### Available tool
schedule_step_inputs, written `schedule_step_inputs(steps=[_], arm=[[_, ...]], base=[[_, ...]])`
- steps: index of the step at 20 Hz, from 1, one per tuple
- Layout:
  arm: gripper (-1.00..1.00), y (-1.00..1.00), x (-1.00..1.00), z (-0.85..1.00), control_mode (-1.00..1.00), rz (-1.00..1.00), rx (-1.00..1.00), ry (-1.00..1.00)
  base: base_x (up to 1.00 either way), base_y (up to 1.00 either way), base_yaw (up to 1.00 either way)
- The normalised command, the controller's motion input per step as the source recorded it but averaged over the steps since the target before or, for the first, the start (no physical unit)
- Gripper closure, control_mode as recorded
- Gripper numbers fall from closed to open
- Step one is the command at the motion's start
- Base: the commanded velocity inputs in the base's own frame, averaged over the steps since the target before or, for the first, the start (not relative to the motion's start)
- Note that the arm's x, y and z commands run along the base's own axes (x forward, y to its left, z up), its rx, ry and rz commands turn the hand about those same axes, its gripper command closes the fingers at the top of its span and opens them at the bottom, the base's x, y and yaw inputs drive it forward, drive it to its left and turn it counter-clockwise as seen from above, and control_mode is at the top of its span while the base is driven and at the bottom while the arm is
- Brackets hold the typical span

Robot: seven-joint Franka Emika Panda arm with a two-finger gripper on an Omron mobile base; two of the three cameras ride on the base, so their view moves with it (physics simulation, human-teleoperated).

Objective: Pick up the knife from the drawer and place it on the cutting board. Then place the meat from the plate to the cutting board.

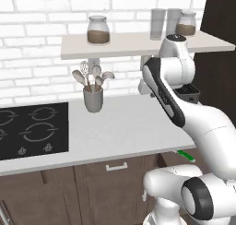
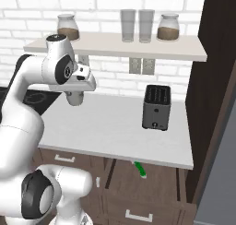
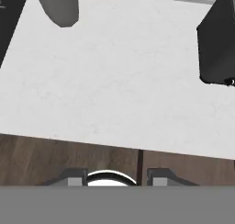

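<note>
The knife [image 1: 186,155] has a bright green handle and lies in the open drawer [image 2: 161,180] under the counter's right end; it also shows in the right base view as the knife [image 2: 139,168]. My gripper [image 3: 117,178] hangs high above the white counter [image 3: 119,81] and looks down at its front edge. The fingertips [image 3: 75,177] stand apart with nothing between them. The knife lies lower and to the right of the hand, untouched. The cutting board, the plate and the meat are out of view.
A dark toaster [image 2: 156,106] stands at the counter's right end, near a tall dark cabinet [image 2: 216,81]. A grey utensil holder [image 1: 93,99] sits beside the black cooktop [image 1: 32,129]. A shelf [image 1: 138,44] with jars and glasses hangs above the counter.
</note>
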Motion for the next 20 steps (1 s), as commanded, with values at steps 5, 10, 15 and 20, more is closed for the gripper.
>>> schedule_step_inputs(steps=[5, 10, 15, 20], arm=[[-1.00, -0.13, -0.42, -0.02, -1.00, -0.03, 0.02, -0.15], [-1.00, -0.54, -0.47, -0.32, -1.00, -0.08, 0.04, -0.14], [-1.00, 0.16, 0.16, -0.09, -1.00, -0.03, -0.02, 0.08], [-1.00, 0.55, 0.01, -0.14, 1.00, -0.07, -0.06, 0.03]], base=[[0.00, 0.00, 0.00], [0.00, 0.00, 0.00], [0.00, 0.00, 0.00], [0.00, 0.40, -0.05]])
